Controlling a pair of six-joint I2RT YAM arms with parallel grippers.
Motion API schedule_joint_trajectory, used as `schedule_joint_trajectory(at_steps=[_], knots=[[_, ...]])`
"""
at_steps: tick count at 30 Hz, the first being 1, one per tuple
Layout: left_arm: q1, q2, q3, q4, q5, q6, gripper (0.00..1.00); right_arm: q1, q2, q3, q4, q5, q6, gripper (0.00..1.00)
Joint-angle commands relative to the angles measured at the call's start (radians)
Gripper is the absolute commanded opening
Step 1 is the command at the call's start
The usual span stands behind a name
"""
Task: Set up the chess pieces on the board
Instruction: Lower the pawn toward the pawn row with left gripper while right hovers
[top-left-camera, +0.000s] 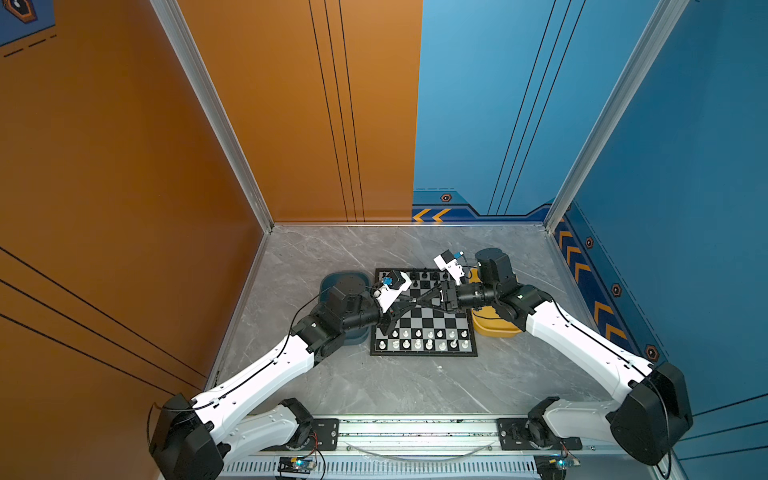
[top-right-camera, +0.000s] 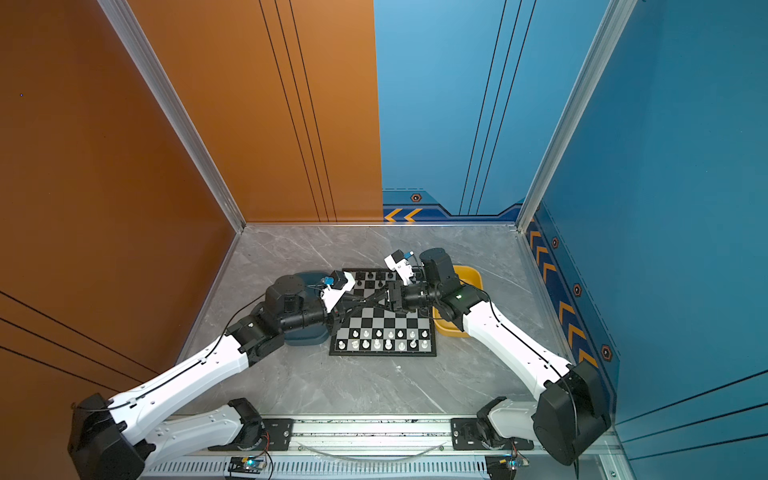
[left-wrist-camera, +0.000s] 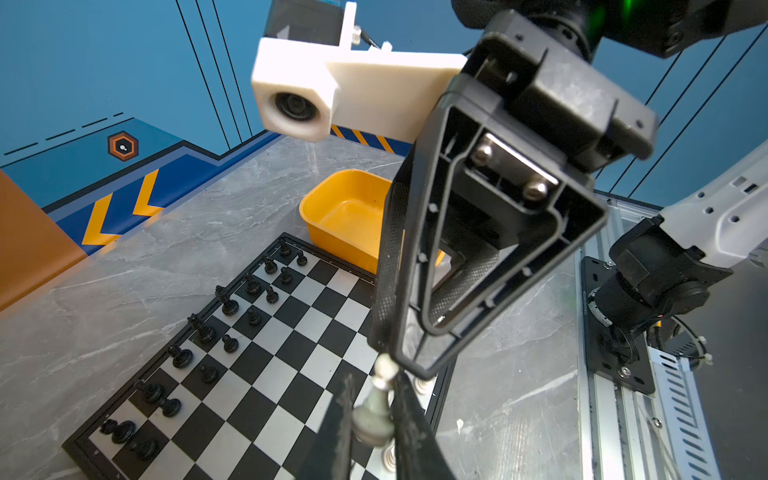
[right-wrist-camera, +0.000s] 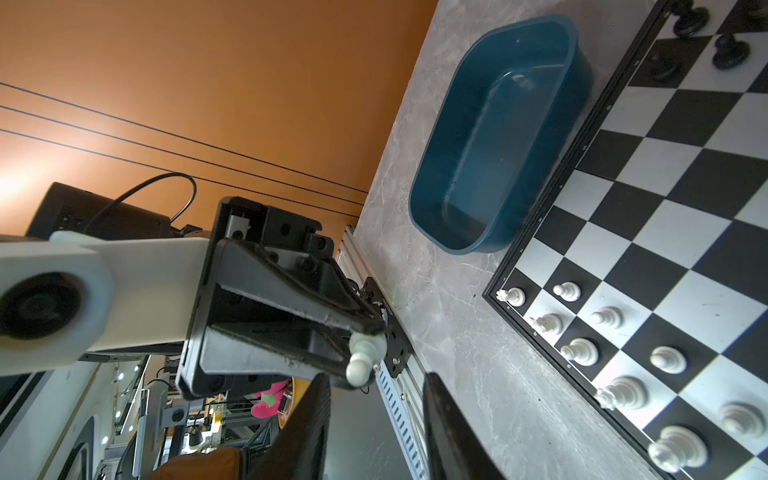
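Observation:
The board (top-left-camera: 436, 321) lies mid-table, also in the left wrist view (left-wrist-camera: 291, 332). White chess pieces (top-left-camera: 428, 338) fill its two near rows except the second row's left-end square, and black ones (top-left-camera: 424, 275) stand along the far rows. Above the board's left half my left gripper (left-wrist-camera: 374, 386) is shut on a white pawn (left-wrist-camera: 372, 415), held by its stem. My right gripper (right-wrist-camera: 378, 386) faces it tip to tip, open, with the pawn's head (right-wrist-camera: 358, 370) just at the mouth of its jaws and not pinched. In both top views the two grippers meet over the board (top-right-camera: 370, 300).
A dark teal tray (top-left-camera: 332, 280) sits left of the board, mostly under my left arm, and shows nothing inside in the right wrist view (right-wrist-camera: 498, 137). A yellow tray (top-left-camera: 494, 328) lies right of the board under my right arm. Walls close three sides; a metal rail (top-left-camera: 415, 428) runs along the front.

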Motion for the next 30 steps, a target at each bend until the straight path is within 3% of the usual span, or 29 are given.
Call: schedule_joint_trajectory(at_steps=[1, 30], knots=[[-0.010, -0.017, -0.013, -0.010, -0.006, 0.014, 0.17, 0.007, 0.018, -0.011, 0.049, -0.027, 0.024, 0.39], [-0.018, -0.022, -0.020, -0.002, -0.026, 0.021, 0.17, 0.025, 0.049, -0.021, 0.104, -0.045, 0.069, 0.25]])
